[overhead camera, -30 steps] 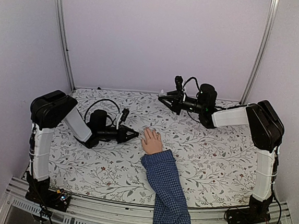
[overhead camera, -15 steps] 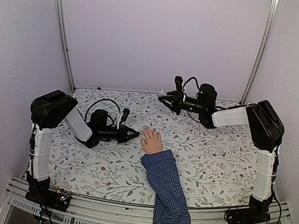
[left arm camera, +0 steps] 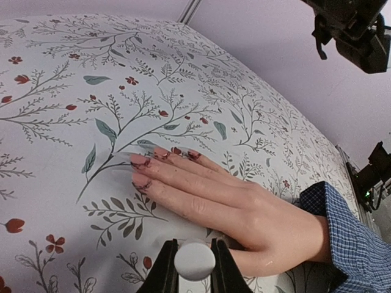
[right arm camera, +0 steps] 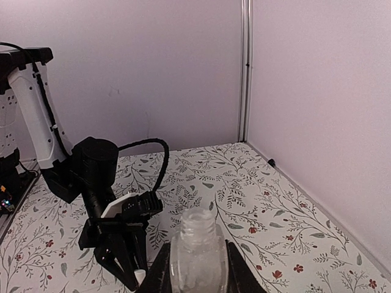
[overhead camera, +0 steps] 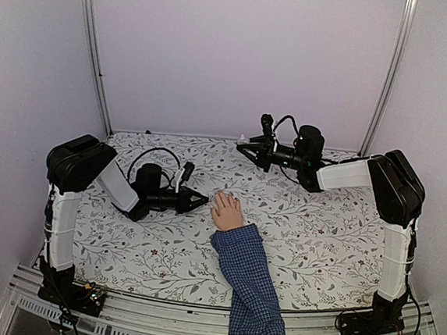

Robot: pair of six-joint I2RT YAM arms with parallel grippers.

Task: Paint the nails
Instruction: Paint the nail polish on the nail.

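- On the flower-printed tablecloth (overhead camera: 320,231), near the middle of the table, a pale hand (overhead camera: 226,212) lies palm down with its fingers spread toward the back wall; its blue checked sleeve (overhead camera: 253,292) runs off the near edge, and whatever it joins is cut off
- The nails (left arm camera: 140,161) rest at the fingertips, flat on the cloth; the left wrist view shows dark reddish marks on them, while from above they are too small to make out
- The left gripper (overhead camera: 199,202), low by the cloth just left of the hand and pointing at it, is clamped on a small pale round-topped cap (left arm camera: 194,260); only the cap's top shows between the fingers, the rest being cut off at the bottom of the wrist view
- The right gripper (overhead camera: 243,146), near the back of the table and well apart from the hand, is closed around a clear bottle (right arm camera: 197,247) with an open neck; the bottle's lower part is cut off and its contents cannot be told
- Any label on the bottle or cap is too blurred or out of view to read
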